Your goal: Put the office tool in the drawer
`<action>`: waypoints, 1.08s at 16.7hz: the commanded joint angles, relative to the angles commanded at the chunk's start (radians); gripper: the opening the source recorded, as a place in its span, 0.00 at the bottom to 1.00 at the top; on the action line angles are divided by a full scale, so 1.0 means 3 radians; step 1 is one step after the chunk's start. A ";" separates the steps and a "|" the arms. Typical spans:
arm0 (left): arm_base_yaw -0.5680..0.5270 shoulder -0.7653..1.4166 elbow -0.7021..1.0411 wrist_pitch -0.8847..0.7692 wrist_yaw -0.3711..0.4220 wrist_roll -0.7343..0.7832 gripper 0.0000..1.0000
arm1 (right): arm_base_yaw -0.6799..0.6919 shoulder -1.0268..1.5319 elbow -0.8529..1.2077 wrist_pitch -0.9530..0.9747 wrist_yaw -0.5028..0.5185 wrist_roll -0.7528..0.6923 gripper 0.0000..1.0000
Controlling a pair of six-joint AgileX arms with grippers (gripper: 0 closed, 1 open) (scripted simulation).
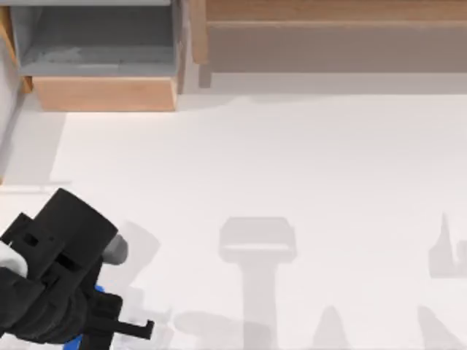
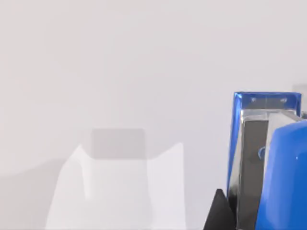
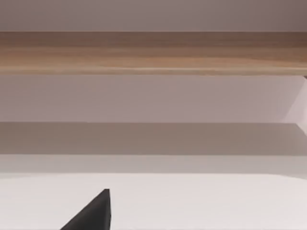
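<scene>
The office tool [image 2: 283, 182], a small bright blue stapler with a silver metal underside, sits close to the left wrist camera with a black fingertip [image 2: 217, 213] pressed against its base. From above, only slivers of the blue stapler [image 1: 98, 292] peek out under my left arm at the table's near left. My left gripper [image 1: 139, 328] is shut on it. At the far left stands the drawer [image 1: 106, 93], pulled out, with a grey interior behind a tan front panel. One black finger [image 3: 93, 213] of my right gripper shows, set wide.
A long wooden shelf unit [image 1: 328, 36] runs along the far edge to the right of the drawer, and its tan board [image 3: 153, 52] faces the right wrist camera. White tabletop [image 1: 255, 160] lies between my left arm and the drawer.
</scene>
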 joint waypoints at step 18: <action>0.2722 0.2876 0.4353 -0.0643 0.0111 0.1713 0.00 | 0.0000 0.0000 0.0000 0.0000 0.0000 0.0000 1.00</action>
